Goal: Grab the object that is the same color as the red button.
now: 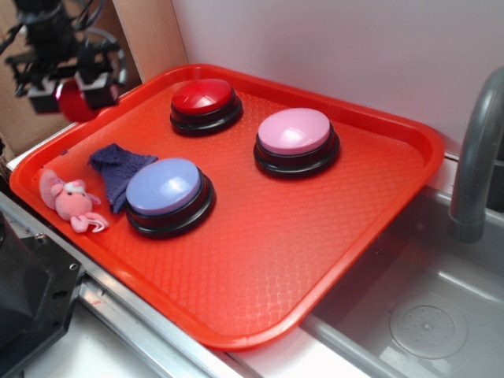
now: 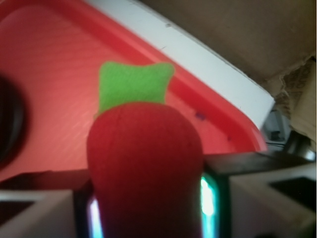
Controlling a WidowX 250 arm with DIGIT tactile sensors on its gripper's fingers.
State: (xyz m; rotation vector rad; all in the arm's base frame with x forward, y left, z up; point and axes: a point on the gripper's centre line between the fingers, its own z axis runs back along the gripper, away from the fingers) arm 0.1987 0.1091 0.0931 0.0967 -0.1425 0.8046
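Observation:
The object (image 1: 72, 102) is a small matte red soft thing held between my gripper's fingers. My gripper (image 1: 75, 96) is shut on it and holds it lifted above the back left corner of the orange-red tray (image 1: 236, 335). In the wrist view the object (image 2: 146, 158) fills the middle, with a textured surface and a green patch (image 2: 133, 87) at its far end; my gripper (image 2: 148, 203) clamps it from both sides. The red button (image 1: 205, 98), glossy red on a black base, stands on the tray just to the right of my gripper.
On the tray stand a pink-topped button (image 1: 295, 134) and a lavender-blue-topped button (image 1: 167, 189). A dark blue cloth (image 1: 118, 167) and a pink plush toy (image 1: 69, 202) lie near the left rim. A steel sink (image 1: 425, 315) and grey faucet (image 1: 476, 157) are to the right.

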